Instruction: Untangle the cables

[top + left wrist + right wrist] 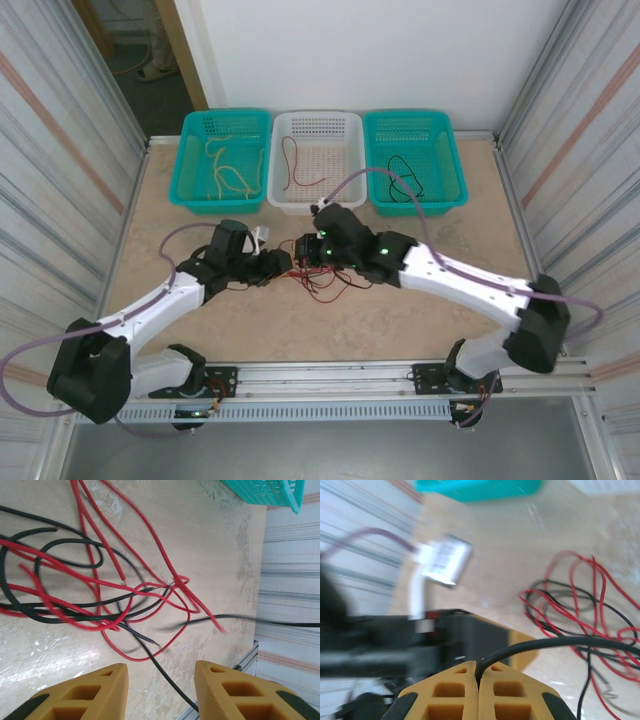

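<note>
A tangle of red and black cables (325, 280) lies on the table between the two arms. In the left wrist view the tangle (100, 595) spreads ahead of my left gripper (161, 685). That gripper is open, and one black cable (167, 677) runs loose through the gap between its yellow fingers. My right gripper (478, 672) is shut on a black cable (545, 645), which arcs from the fingertips out to the right toward the tangle (580, 610). In the top view the left gripper (285, 262) and the right gripper (305, 250) nearly meet at the tangle's left side.
Three baskets stand along the back edge. The left teal basket (190, 160) holds cream cables (228, 170). A red cable (292, 165) lies in the white basket (352, 150), and a black cable (400, 172) in the right teal basket (455, 160). Corrugated walls close both sides.
</note>
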